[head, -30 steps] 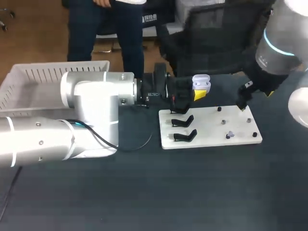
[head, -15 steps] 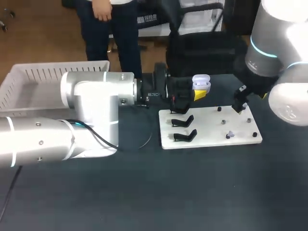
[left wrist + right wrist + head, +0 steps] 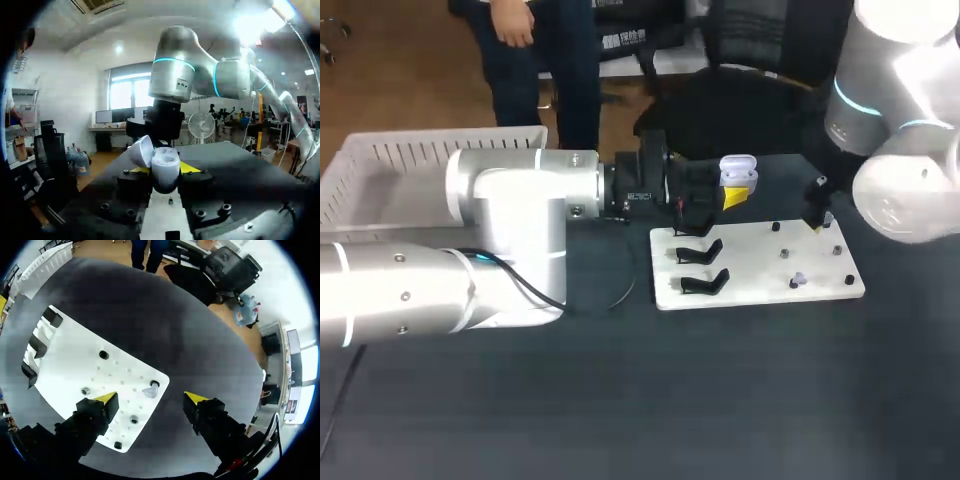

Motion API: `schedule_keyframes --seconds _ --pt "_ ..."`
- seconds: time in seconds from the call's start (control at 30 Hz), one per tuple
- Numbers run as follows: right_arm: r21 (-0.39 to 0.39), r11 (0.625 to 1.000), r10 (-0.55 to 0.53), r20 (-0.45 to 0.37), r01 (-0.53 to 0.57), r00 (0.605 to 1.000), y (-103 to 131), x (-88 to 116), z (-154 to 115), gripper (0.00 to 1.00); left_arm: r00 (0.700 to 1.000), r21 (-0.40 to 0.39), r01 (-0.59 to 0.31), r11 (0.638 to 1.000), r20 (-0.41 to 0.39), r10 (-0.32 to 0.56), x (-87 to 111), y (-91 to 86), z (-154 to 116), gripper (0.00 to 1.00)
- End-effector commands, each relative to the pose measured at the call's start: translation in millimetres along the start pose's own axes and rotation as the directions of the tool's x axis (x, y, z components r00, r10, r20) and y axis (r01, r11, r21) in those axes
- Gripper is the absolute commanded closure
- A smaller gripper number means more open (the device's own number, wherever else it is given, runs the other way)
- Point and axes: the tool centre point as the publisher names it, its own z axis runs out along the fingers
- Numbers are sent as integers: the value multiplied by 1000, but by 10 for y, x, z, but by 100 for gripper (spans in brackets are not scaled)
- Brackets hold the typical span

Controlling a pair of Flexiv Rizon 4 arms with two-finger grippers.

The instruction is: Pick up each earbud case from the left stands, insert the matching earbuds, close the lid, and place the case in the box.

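Observation:
My left gripper [image 3: 733, 190] is shut on a lavender earbud case [image 3: 738, 172], held above the far left of the white board [image 3: 760, 292]. In the left wrist view the case [image 3: 164, 164] sits between the fingers with its lid [image 3: 141, 150] open. My right gripper [image 3: 817, 215] hangs over the board's far right corner. In the right wrist view it [image 3: 151, 397] stands open, and a pale earbud [image 3: 149, 391] lies on the board [image 3: 65, 360] beneath the gap. Another lavender earbud [image 3: 799, 280] lies near the board's front right.
Black stands [image 3: 700, 250] line the board's left side and several small pegs [image 3: 785, 253] dot its right side. A white basket [image 3: 380, 175] sits at the far left of the dark table, behind my left arm.
My right arm has swung in from the right and its gripper has shifted slightly left over the board's far right corner. The left arm and the case have stayed put.

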Motion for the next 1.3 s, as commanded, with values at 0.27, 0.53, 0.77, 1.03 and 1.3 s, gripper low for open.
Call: schedule_keyframes --seconds 0.27,0.53,0.77,1.03,1.3 --pt "-21 1000 21 -50 -22 999 22 -108 74 42 1000 -12 -4 1000 3 4 3 -29 1 100" --pt "-16 999 43 -59 -44 997 5 -99 98 51 1000 -12 -4 1000 3 4 3 -29 1 100" --pt "-20 998 59 -66 -61 996 -2 -84 172 52 1000 -12 -4 1000 3 4 3 -29 1 100" --pt "-14 997 73 -70 -74 995 -12 -50 165 54 1000 -12 -4 1000 3 4 3 -29 1 100" --pt "-10 997 76 -73 -77 994 -47 -84 167 56 1000 -12 -4 1000 3 4 3 -29 1 100"
